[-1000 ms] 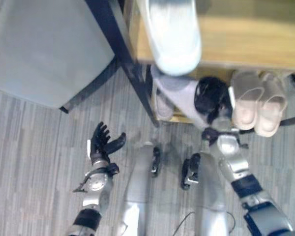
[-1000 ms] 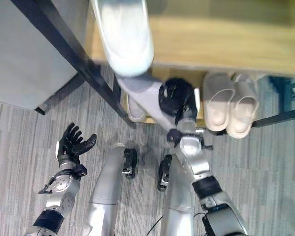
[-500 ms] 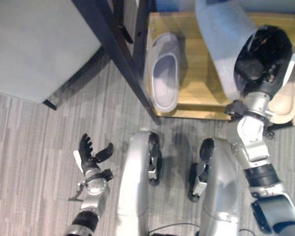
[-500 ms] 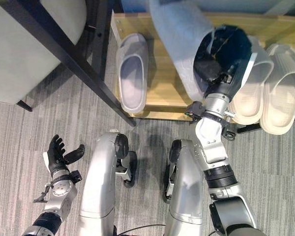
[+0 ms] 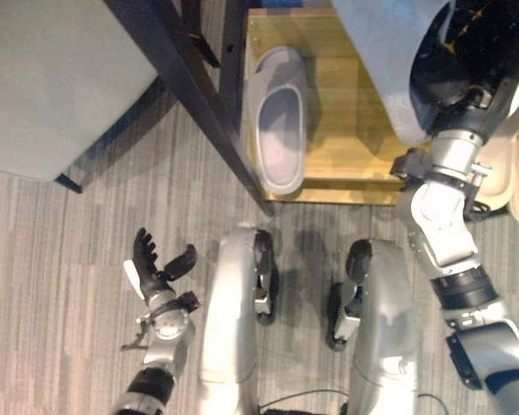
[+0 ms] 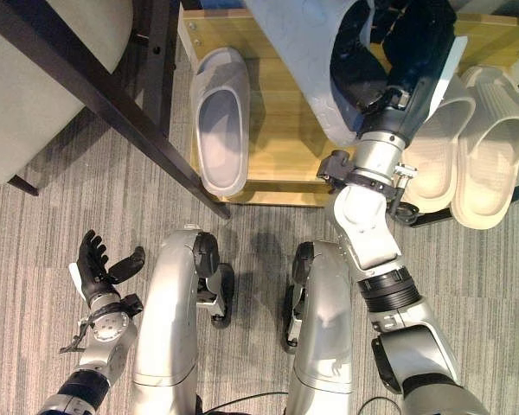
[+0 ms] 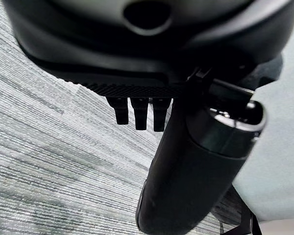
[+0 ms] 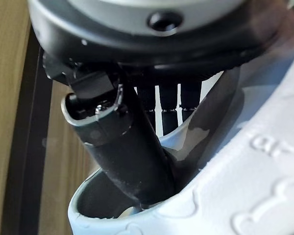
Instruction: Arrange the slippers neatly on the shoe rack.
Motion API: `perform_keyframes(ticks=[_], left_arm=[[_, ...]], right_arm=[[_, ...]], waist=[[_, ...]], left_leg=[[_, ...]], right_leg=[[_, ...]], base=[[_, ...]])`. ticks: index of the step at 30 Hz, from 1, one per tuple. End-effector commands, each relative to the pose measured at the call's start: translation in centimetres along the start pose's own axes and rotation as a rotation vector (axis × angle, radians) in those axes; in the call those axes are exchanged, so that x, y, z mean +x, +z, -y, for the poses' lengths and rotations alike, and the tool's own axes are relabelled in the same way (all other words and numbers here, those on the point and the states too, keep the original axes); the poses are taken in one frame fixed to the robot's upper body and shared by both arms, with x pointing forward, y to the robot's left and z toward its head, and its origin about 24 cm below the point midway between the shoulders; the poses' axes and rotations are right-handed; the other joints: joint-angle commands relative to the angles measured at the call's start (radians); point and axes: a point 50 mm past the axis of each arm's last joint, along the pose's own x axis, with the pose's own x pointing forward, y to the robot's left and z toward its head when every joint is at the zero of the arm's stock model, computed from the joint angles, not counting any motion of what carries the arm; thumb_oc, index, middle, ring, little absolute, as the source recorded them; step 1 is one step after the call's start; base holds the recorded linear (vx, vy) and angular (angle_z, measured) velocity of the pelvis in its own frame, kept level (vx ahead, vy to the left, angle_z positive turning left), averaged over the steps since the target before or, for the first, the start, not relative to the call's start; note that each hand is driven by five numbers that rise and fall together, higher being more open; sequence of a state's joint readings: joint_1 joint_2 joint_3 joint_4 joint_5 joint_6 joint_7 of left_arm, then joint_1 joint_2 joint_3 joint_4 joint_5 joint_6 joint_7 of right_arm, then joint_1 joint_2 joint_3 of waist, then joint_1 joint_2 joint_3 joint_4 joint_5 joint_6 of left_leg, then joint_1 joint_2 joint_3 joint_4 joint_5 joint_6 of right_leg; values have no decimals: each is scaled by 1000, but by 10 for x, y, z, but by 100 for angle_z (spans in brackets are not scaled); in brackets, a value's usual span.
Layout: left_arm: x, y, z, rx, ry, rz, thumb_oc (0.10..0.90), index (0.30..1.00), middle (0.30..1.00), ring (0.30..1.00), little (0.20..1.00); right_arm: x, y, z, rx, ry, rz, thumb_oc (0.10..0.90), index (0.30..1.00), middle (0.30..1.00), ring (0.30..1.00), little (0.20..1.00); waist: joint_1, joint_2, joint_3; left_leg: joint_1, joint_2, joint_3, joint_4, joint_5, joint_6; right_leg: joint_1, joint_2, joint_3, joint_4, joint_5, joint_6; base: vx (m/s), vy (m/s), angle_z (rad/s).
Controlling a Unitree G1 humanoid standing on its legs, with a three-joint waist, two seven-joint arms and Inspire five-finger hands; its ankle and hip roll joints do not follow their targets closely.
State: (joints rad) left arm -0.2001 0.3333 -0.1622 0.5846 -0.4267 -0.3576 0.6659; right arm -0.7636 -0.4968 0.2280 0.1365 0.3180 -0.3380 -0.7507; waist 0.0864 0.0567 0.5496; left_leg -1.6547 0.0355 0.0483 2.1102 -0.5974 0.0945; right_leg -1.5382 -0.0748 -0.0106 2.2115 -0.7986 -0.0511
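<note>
Left eye view: left hand (image 5: 154,270) spread wide above the floor (image 5: 60,251). Right eye view: right hand (image 6: 396,47) holding a grey slipper (image 6: 307,52) above the shoe rack (image 6: 285,130); second grey slipper (image 6: 220,118) at its left edge, pale pair (image 6: 467,138) at its right edge. Right wrist view: thumb (image 8: 125,152) tucked inside, pinching the slipper.

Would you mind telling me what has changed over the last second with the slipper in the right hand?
The right hand keeps its grip on the grey slipper, now held over the wooden shelf. The camera has shifted, so motion is hard to judge. The other grey slipper, cream pair and open left hand look unchanged.
</note>
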Motion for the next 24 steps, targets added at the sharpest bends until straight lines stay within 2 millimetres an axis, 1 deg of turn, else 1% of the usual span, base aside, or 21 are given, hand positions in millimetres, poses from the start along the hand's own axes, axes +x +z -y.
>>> perform_keyframes(ticks=[1, 2, 3, 4, 5, 7, 8, 10, 12, 14, 17, 19, 21, 24], left_arm=[[6, 17, -15, -13, 29, 120, 800, 900, 900, 900, 900], [7, 18, -15, -3, 18, 127, 800, 900, 900, 900, 900], [7, 19, -15, -3, 19, 127, 800, 900, 900, 900, 900], [8, 20, -16, 2, 16, 131, 800, 900, 900, 900, 900], [9, 24, -13, 9, -3, 152, 800, 900, 900, 900, 900], [9, 25, -12, 10, -12, 160, 800, 900, 900, 900, 900], [9, 28, -11, 7, -19, 171, 800, 900, 900, 900, 900], [11, 30, -12, 17, -21, 185, 800, 900, 900, 900, 900], [10, 31, -13, 21, -26, 189, 800, 900, 900, 900, 900], [7, 29, -16, 49, -59, 189, 800, 900, 900, 900, 900], [6, 28, -17, 54, -58, 186, 800, 900, 900, 900, 900], [4, 26, -16, 53, -71, 175, 800, 900, 900, 900, 900], [3, 24, -16, 59, -76, 167, 800, 900, 900, 900, 900], [2, 22, -14, 71, -82, 163, 800, 900, 900, 900, 900]], right_arm=[[17, 52, -22, 157, 42, 231, 400, 300, 300, 300, 300], [19, 42, -25, 125, 44, 185, 400, 300, 300, 300, 300], [19, 42, -25, 126, 44, 185, 400, 300, 300, 300, 300], [21, 37, -27, 119, 46, 164, 400, 300, 300, 300, 300], [28, 27, -31, 96, 38, 115, 400, 300, 300, 300, 300], [32, 26, -36, 91, 44, 106, 400, 300, 300, 300, 300], [36, 23, -40, 75, 40, 93, 400, 300, 300, 300, 300], [38, 19, -41, 73, 21, 70, 400, 300, 300, 300, 300], [40, 19, -43, 78, 21, 65, 400, 300, 300, 300, 300], [44, 21, -54, 62, 51, 61, 400, 300, 300, 300, 300], [44, 20, -58, 55, 60, 59, 400, 300, 300, 300, 300], [40, 17, -62, 71, 58, 37, 400, 300, 300, 300, 300], [37, 15, -61, 70, 56, 31, 400, 300, 300, 300, 300], [29, 10, -51, 59, 25, 24, 400, 300, 300, 300, 300]], waist=[[48, -50, -30], [56, -48, -30], [56, -48, -30], [62, -50, -30], [72, -48, -30], [78, -50, -30], [88, -52, -30], [95, -59, -30], [98, -61, -30], [104, -58, -30], [105, -54, -30], [102, -52, -30], [99, -53, -30], [87, -57, -30]], left_leg=[[85, -32, -148, 36, -163, 17], [85, -33, -155, 43, -164, 16], [85, -33, -156, 44, -165, 16], [85, -32, -158, 45, -164, 14], [85, -33, -163, 47, -165, 13], [85, -31, -165, 43, -165, 12], [85, -32, -171, 41, -165, 13], [85, -33, -175, 32, -162, 10], [85, -34, -177, 32, -164, 11], [85, -37, -184, 35, -172, 15], [85, -35, -189, 36, -175, 16], [85, -33, -188, 30, -174, 14], [85, -33, -187, 27, -173, 13], [85, -38, -183, 16, -165, 10]], right_leg=[[-32, 2, 73, -80, 114, -44], [-32, -1, 66, -78, 114, -44], [-32, 0, 66, -78, 114, -44], [-31, -1, 63, -77, 115, -43], [-31, 0, 61, -80, 120, -41], [-31, 0, 60, -84, 124, -41], [-31, 1, 59, -91, 129, -42], [-29, 2, 61, -98, 135, -46], [-31, 2, 63, -100, 137, -48], [-32, 7, 63, -108, 142, -51], [-32, 8, 59, -111, 144, -51], [-32, 9, 55, -119, 152, -52], [-32, 11, 57, -122, 154, -53], [-32, 15, 59, -134, 161, -59]], base=[[-48, 39, -2], [-47, 40, -2], [0, 0, 0], [0, 0, 0], [-53, 17, -3], [-49, 10, -11], [-50, -8, -16], [-58, -20, -8], [-40, -1, 1], [-60, 28, -1], [-27, 18, -3], [-45, 10, -3], [-32, -3, -6], [-28, -6, -8]])
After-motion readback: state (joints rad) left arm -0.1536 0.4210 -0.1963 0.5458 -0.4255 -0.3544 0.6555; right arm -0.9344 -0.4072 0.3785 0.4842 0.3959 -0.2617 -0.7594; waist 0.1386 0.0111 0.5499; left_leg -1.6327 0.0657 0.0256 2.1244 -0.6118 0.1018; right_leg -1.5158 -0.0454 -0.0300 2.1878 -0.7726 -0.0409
